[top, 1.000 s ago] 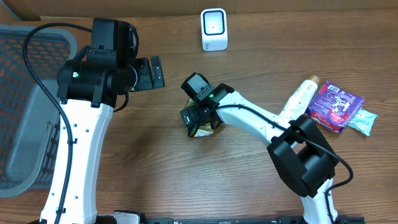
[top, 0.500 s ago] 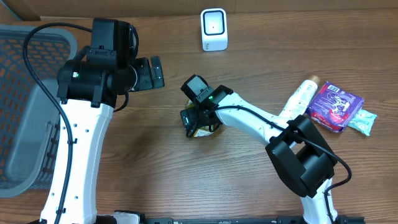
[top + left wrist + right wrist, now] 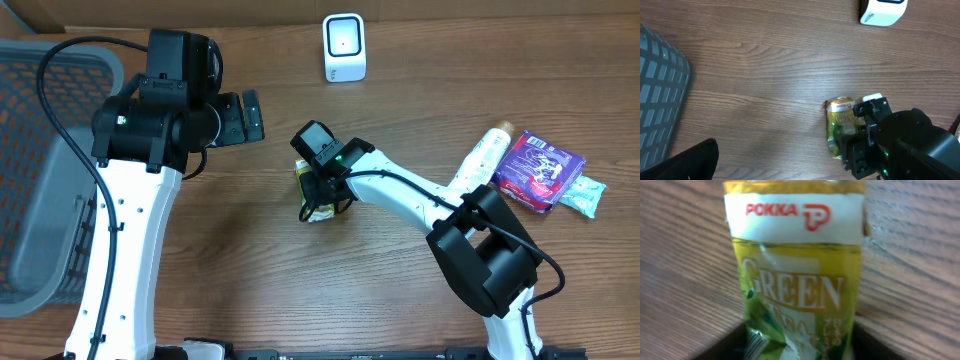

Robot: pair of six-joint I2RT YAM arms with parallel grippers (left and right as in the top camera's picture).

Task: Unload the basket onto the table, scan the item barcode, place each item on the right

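Overall light: soft, even indoor light is falling from above, and the wooden table (image 3: 250,270) is showing warm and moderately bright.
Shadows: only faint, diffuse shadows are lying close under the arms and the grey basket (image 3: 40,200).
Glare: the white scanner (image 3: 344,47) is nearly bleaching out, and a pale sheen is spreading over the wood in the left wrist view.
Dark areas: the black right arm (image 3: 905,145) is losing surface detail, with a small green light glowing on it.
Focus, right wrist: the green tea carton (image 3: 795,280) is filling the frame, with soft, slightly smeared lettering and blurred grain behind.
Focus, left wrist: the left gripper's finger (image 3: 687,162) is showing as a dark, soft shape.
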